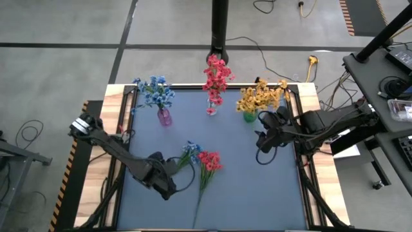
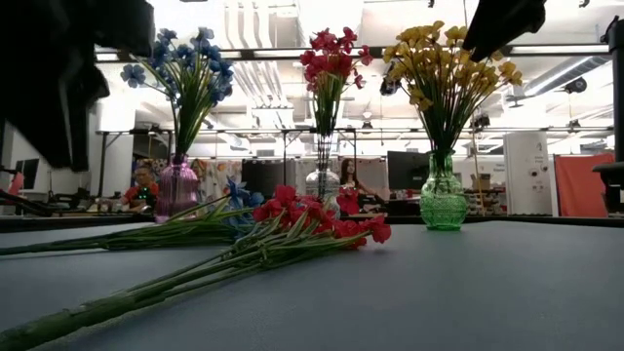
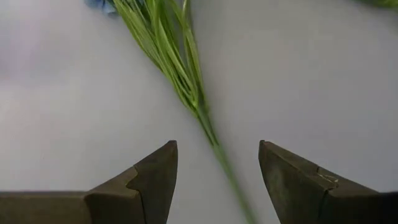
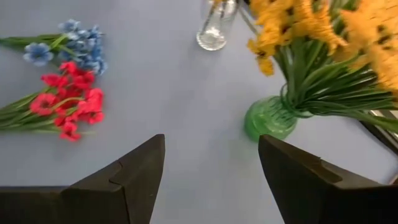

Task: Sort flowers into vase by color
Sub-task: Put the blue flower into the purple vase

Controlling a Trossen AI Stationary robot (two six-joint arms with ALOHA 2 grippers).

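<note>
the left gripper [image 3: 217, 180] hangs with fingers spread, empty, astride the blue sprig [image 1: 188, 152] stem on the table; beside it lies the red sprig [image 1: 209, 160]. closing off-centre could nudge the stem aside. farther off, the right gripper [image 4: 211, 174], also spread and empty, waits near the green vase [image 1: 250, 116], whose yellow blooms the low view shows upright.

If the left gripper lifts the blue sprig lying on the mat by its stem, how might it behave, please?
The blue sprig would probably droop at its blossom end, since the stem is long and thin. It looks light. The narrow stem may slip between the open left gripper fingers.
</note>
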